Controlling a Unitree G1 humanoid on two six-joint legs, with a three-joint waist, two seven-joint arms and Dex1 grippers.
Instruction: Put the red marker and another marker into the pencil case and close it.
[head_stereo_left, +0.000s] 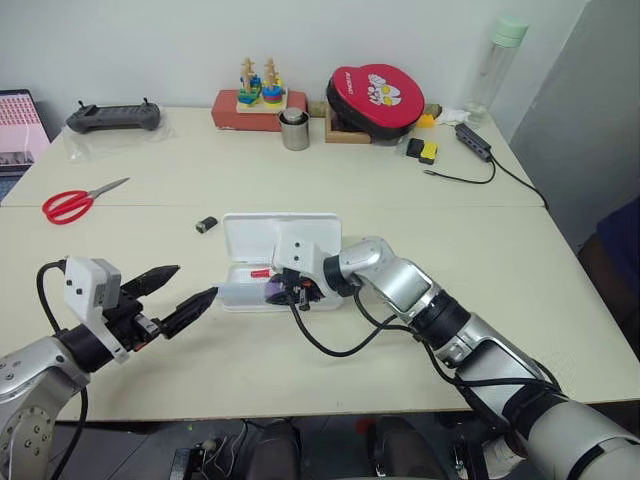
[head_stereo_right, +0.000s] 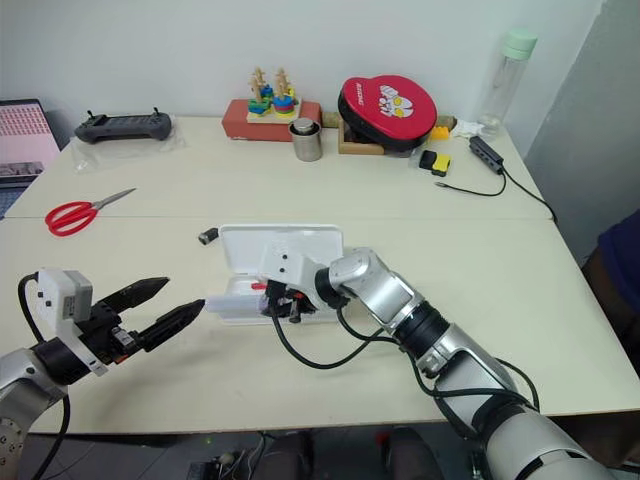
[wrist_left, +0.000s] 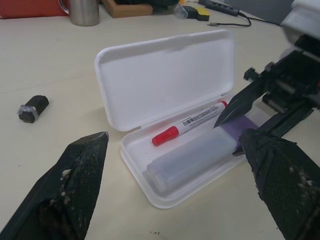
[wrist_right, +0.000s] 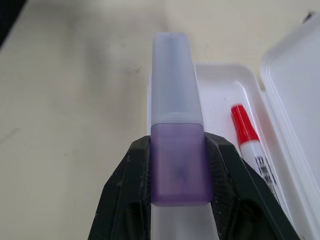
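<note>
The pencil case (head_stereo_left: 282, 236) lies open at mid table, its lid tipped back. The red marker (wrist_left: 192, 123) lies inside the tray along the hinge side. The other marker (wrist_right: 177, 135), a stubby lilac one, is held just above the tray's front half, parallel to the red marker. My right gripper (head_stereo_left: 290, 292) is shut on its purple end, near the middle of the tray's length. The lilac marker does not rest on the tray floor. My left gripper (head_stereo_left: 196, 281) hangs open and holds nothing, a short way left of the case and pointing at it.
A small black cylinder (head_stereo_left: 207, 223) lies just left of the lid. Red scissors (head_stereo_left: 70, 203) are at the far left. Along the back stand a controller (head_stereo_left: 113, 118), a wooden toy (head_stereo_left: 260, 95), a metal cup (head_stereo_left: 294, 130), a red pouch (head_stereo_left: 378, 100) and a bottle (head_stereo_left: 497, 65).
</note>
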